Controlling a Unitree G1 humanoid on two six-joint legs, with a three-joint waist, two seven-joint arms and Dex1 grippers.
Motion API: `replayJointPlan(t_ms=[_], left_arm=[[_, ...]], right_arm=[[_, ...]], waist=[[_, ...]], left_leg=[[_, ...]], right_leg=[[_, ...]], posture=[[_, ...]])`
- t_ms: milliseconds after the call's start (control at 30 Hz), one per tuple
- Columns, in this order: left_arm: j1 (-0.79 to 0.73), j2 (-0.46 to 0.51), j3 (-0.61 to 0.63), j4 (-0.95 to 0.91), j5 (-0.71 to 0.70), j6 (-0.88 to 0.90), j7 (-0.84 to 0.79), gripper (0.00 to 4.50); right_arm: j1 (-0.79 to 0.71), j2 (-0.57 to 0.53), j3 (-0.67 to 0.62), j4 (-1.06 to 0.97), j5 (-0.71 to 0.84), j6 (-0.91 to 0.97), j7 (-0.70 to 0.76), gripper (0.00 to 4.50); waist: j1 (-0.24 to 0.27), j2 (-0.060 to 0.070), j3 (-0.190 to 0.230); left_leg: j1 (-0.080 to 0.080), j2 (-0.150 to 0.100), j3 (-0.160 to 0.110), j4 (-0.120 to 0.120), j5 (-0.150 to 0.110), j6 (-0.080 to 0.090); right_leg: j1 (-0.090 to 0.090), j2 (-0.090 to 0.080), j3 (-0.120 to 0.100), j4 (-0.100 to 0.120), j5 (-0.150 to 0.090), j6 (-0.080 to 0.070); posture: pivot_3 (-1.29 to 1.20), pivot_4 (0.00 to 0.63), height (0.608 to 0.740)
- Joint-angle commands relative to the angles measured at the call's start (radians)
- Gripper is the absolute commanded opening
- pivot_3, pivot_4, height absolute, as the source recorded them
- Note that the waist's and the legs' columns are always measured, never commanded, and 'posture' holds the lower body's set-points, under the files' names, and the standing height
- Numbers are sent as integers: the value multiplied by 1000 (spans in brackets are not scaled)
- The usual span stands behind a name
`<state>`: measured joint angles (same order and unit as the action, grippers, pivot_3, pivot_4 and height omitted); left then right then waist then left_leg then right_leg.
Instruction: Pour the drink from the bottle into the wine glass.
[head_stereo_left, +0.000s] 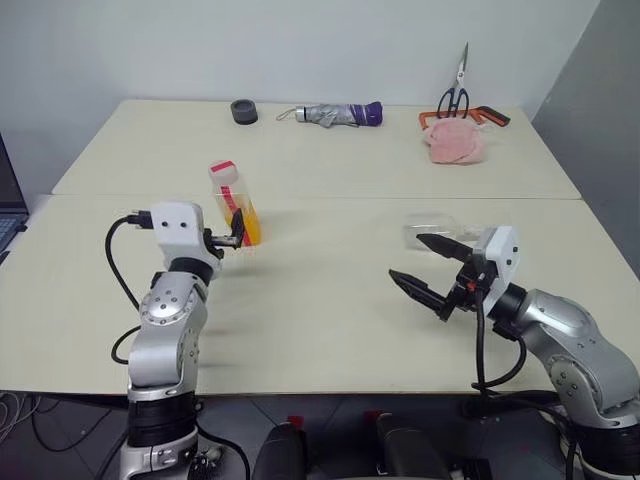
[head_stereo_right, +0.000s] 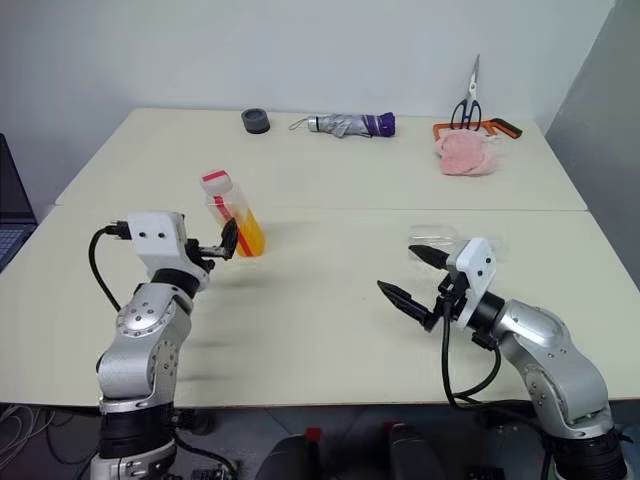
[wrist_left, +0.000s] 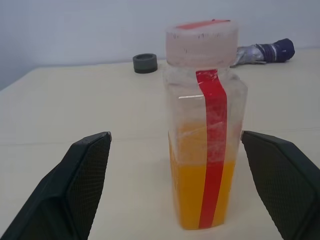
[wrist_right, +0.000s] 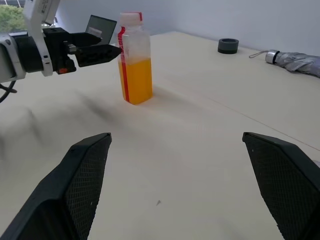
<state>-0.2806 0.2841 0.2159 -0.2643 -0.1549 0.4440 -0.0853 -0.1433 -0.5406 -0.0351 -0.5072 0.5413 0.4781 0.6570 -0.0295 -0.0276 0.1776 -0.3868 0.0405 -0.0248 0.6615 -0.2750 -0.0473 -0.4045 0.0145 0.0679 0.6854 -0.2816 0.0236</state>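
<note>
Small clear squarish plastic bottle (head_stereo_left: 236, 206) with red stripe label and red-pink cap stands upright on the pale beige table (head_stereo_left: 330, 330), left of centre, cap on. Bright orange-yellow drink (wrist_left: 202, 192) fills roughly the lower half.

Left gripper (head_stereo_left: 236, 229): fingers spread wide, pointing at the bottle from the near side. In the left wrist view the bottle sits between the two black fingers (wrist_left: 82, 180), closer to one of them, with a clear gap only on the left side. Not clamped, no contact visible.

Right gripper (head_stereo_left: 425, 268): fingers wide apart, nothing between them, hovering over the table on the right side and aimed left toward the bottle, well apart from it.

Clear stemmed wine glass (head_stereo_left: 432, 229): lies on the table just behind the right gripper, partly hidden by it; looks to be on its side, can't tell for sure.

Far edge of the table: dark grey ring-shaped roll (head_stereo_left: 244, 111), folded grey umbrella with purple end (head_stereo_left: 335, 115), black-handled scissors (head_stereo_left: 458, 88), pink cloth (head_stereo_left: 456, 143).
</note>
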Motion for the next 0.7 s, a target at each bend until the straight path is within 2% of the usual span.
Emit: replayJointPlan(t_ms=[33, 700], left_arm=[[-30, -9, -21, -7, 5, -17, -1, 4448], [-167, -47, -41, 135, 40, -44, 52, 4448]], right_arm=[[-23, -9, -15, -15, 19, -9, 23, 4500], [-84, -29, 7, -11, 64, 36, 108, 4500]], waist=[[0, 0, 0], [0, 0, 0]], left_leg=[[0, 0, 0, 0, 0, 0], [-3, 0, -1, 0, 0, 0]], right_leg=[[0, 0, 0, 0, 0, 0], [0, 0, -3, -3, 1, 1]], posture=[[0, 150, 740], [0, 150, 740]])
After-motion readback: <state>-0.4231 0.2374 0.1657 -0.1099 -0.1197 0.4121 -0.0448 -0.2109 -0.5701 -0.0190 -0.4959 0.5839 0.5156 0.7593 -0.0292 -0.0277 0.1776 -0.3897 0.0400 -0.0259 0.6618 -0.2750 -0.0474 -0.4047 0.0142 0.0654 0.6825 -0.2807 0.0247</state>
